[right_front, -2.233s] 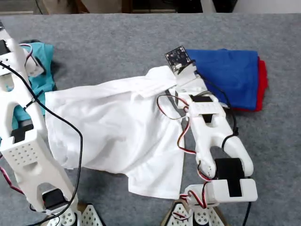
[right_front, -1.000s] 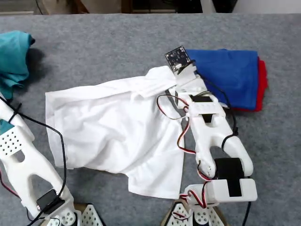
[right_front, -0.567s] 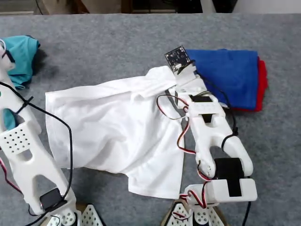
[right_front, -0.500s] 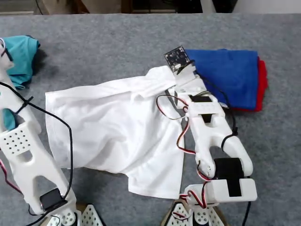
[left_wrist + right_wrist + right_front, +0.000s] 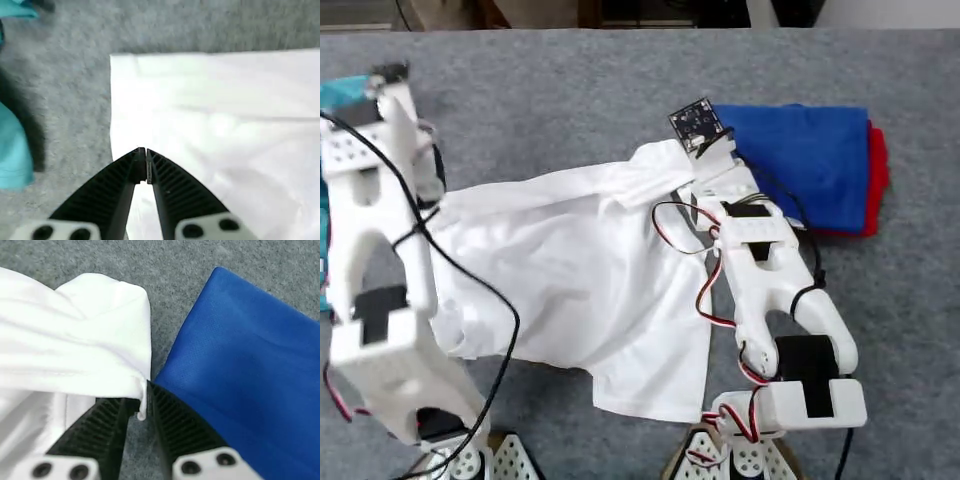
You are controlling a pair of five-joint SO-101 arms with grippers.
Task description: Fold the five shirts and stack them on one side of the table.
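A crumpled white shirt (image 5: 570, 270) lies spread over the middle of the grey table (image 5: 570, 80). My right gripper (image 5: 142, 407) is shut on a folded edge of the white shirt (image 5: 65, 330), right beside the folded blue shirt (image 5: 240, 355). The blue shirt (image 5: 805, 160) lies on a red shirt (image 5: 878, 170) at the right side. My left gripper (image 5: 141, 165) is shut, hovering over the white shirt (image 5: 225, 115) near its left corner; I see no cloth between its fingers. A teal shirt (image 5: 340, 92) lies at the far left, partly hidden behind the left arm (image 5: 380, 200).
The right arm (image 5: 760, 260) stretches from the front edge up along the white shirt's right side. Teal cloth (image 5: 12, 155) lies just left of the white shirt's edge. Bare grey table runs along the back and at the front right (image 5: 910, 330).
The left arm has swung in from the left edge to the white shirt's left corner and now covers most of the teal shirt. The right arm has not moved.
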